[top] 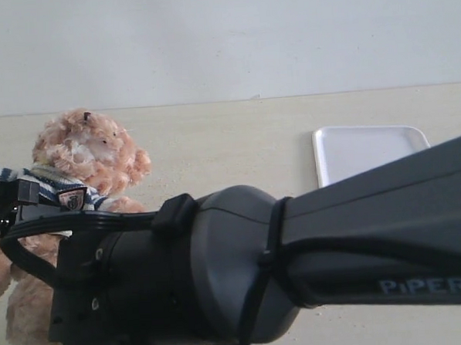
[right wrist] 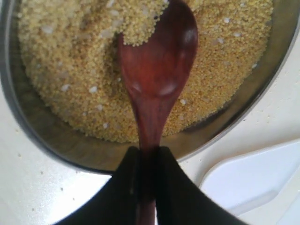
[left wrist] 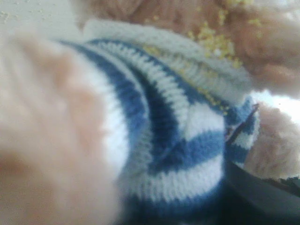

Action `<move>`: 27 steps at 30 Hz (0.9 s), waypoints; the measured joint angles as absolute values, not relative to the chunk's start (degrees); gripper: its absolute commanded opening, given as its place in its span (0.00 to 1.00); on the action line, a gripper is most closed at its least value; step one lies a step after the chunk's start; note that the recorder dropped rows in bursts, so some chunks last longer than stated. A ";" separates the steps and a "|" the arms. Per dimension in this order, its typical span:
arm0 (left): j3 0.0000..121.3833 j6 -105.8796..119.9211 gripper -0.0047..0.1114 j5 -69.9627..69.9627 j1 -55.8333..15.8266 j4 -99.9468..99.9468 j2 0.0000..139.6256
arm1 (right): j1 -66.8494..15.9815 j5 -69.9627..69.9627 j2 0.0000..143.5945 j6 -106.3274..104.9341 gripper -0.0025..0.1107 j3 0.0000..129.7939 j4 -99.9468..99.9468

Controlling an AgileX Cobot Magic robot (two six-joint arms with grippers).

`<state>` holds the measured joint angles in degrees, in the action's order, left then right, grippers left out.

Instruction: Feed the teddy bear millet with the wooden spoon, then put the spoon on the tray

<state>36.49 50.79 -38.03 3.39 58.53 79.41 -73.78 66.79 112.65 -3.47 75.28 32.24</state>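
Reddish wooden spoon (right wrist: 157,70) pinched by right end effector (right wrist: 147,153), oval scoop in grainy millet (right wrist: 70,61), left end effector (left wrist: 267,197) unclear.

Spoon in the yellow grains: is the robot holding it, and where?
Yes. The right gripper pinches the wooden spoon by its handle, near the scoop end.

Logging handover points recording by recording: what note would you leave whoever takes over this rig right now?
Right pincer: shut on the spoon handle; spoon tip dipped in the millet in the metal bowl.
Left pincer: close against the bear's striped shirt; open or shut can't be told.
Tray: beside the bowl, no spoon on it.
Done: grains lie on the bear's fur, so probably one feed given.
Left: lift the scoop, feed the bear, lay the spoon on the tray.
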 measured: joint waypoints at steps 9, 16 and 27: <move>36.49 51.14 0.08 -37.52 3.39 58.03 79.41 | -73.78 66.79 112.65 -1.53 0.02 75.28 31.21; 36.49 51.93 0.08 -37.38 3.39 57.78 79.41 | -73.78 66.99 112.65 -0.99 0.02 75.28 30.35; 36.49 52.53 0.08 -36.38 3.39 57.78 79.41 | -73.78 64.76 108.23 -0.88 0.02 75.28 28.97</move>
<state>36.49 52.53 -36.38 3.39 57.78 79.41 -73.78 64.76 108.23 -0.88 75.28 28.97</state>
